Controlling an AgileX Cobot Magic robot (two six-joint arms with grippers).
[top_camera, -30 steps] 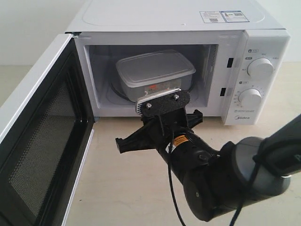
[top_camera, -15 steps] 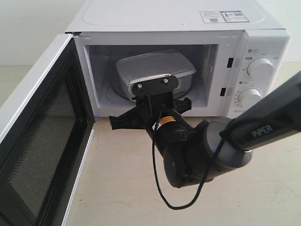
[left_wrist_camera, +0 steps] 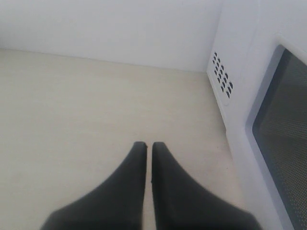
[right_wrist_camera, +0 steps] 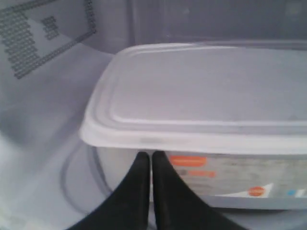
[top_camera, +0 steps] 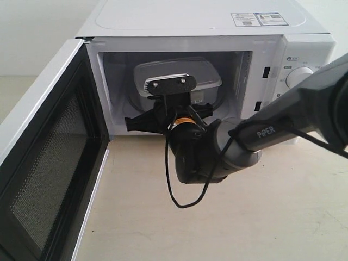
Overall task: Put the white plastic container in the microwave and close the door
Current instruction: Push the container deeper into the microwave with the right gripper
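The white plastic container [top_camera: 201, 73] rests on the glass turntable inside the microwave [top_camera: 190, 24]; close up its lid and red-marked label side show [right_wrist_camera: 201, 96]. My right gripper [right_wrist_camera: 149, 154] is shut, its tips pressed against the container's near side just under the lid rim, holding nothing. In the exterior view its wrist [top_camera: 166, 95] reaches into the cavity and hides the fingers. The door [top_camera: 46, 157] hangs wide open on the left, mesh side showing. My left gripper [left_wrist_camera: 148, 143] is shut and empty over bare table beside the door [left_wrist_camera: 283, 129].
Two round knobs [top_camera: 296, 76] sit on the microwave's right panel, partly behind my right arm. Stickers [top_camera: 260, 19] lie on its top. A black cable [top_camera: 174, 190] dangles from the right wrist over the beige table [top_camera: 261, 228].
My right arm has pushed forward into the microwave, and the container has slid deeper onto the turntable. The left gripper shows no earlier frame.
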